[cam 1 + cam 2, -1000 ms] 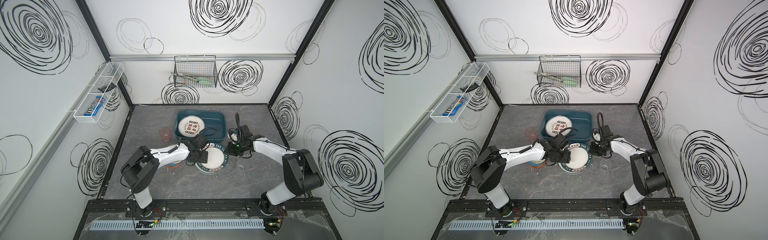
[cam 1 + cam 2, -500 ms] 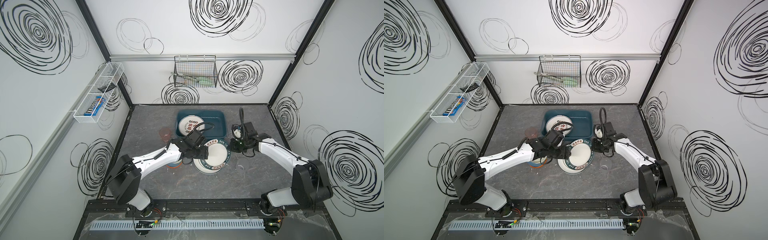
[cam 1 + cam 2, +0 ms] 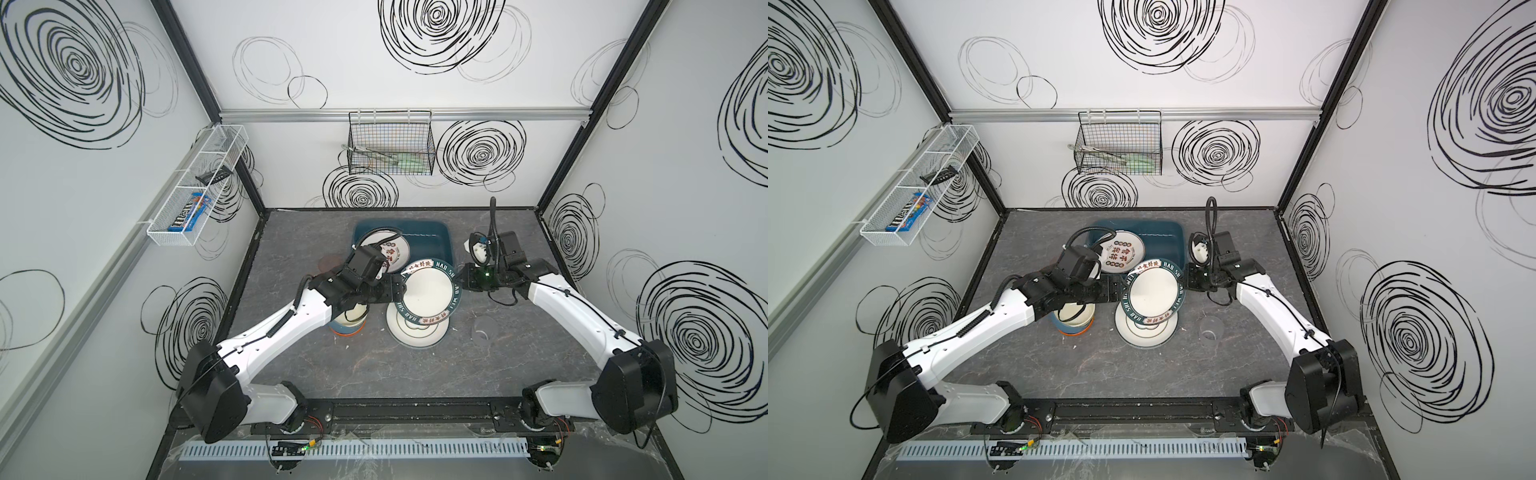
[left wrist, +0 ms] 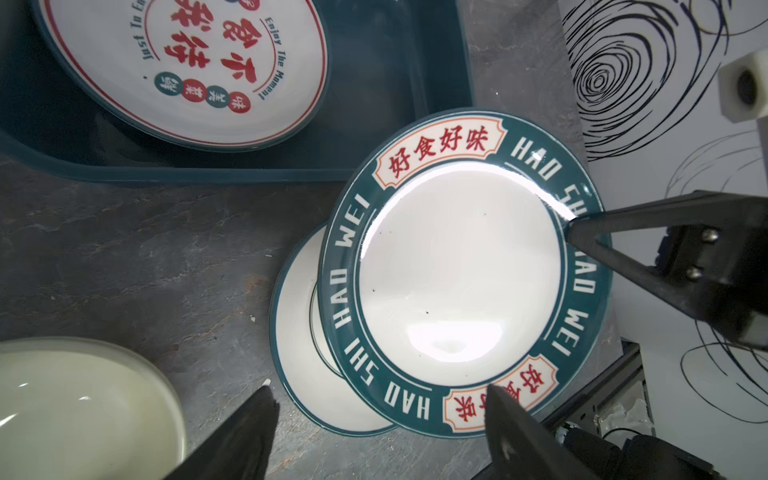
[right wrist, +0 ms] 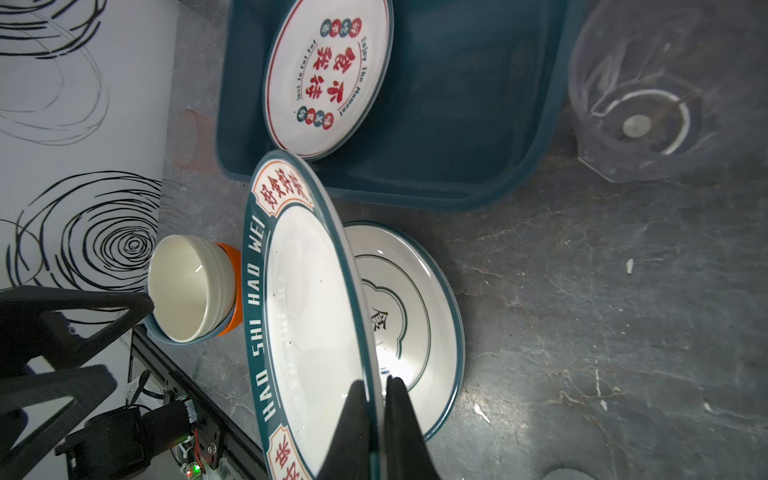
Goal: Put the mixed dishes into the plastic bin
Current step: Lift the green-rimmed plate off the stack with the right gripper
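R wrist view gives what the top views can't. The R gripper has both fingers pinched on the rim of the green-rim plate, one each side. That plate is tilted steeply, lifted off a second plate lying flat on the table. The flat plate's printed centre shows only here; in both top views the held plate covers most of it.

L wrist view shows the L gripper w/ jaws wide apart. One finger is over bare table, the other crosses the held plate's near rim; can't tell if it touches. Same view catches an R gripper finger on the opposite rim.

Task things, per a top view:
- The bin sits back-centre on the table.
- One printed plate lies inside it, toward the left.
- The held plate's far edge is at the bin's near wall, not inside.
- Nested bowls stand left of the two plates.
- The pink cup is just left of the bin.
- The clear cup stands right of the plates, apart.

In the way: in both top views the L arm's wrist covers part of the bowls and the printed plate's edge.

Wire basket and mesh shelf hang on the walls, top views only.
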`<control>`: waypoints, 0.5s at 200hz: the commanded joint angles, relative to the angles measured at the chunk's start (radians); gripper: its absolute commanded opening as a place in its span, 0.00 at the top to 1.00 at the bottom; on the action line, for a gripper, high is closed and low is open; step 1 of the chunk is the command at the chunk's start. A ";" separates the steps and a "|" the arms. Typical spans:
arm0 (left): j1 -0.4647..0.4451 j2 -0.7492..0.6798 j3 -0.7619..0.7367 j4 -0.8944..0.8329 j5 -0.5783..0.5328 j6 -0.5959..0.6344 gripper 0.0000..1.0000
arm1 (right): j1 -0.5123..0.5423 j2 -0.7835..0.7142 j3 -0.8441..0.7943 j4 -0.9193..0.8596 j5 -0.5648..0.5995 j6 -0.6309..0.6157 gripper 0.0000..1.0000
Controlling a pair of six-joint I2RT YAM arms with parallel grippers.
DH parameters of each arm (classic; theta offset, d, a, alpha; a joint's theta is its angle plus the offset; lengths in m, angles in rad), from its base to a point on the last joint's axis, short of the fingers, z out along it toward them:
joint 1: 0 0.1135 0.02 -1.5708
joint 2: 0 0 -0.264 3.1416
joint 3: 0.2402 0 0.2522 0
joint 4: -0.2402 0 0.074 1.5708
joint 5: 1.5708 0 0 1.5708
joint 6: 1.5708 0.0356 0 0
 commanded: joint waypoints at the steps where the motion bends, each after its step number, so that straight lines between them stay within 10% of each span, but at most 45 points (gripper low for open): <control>1: 0.042 -0.038 0.003 -0.010 0.032 0.011 0.18 | -0.001 -0.022 0.056 0.028 -0.052 0.016 1.00; 100: 0.247 -0.092 0.017 -0.024 0.136 0.062 0.16 | 0.001 0.217 0.233 0.213 -0.074 0.137 1.00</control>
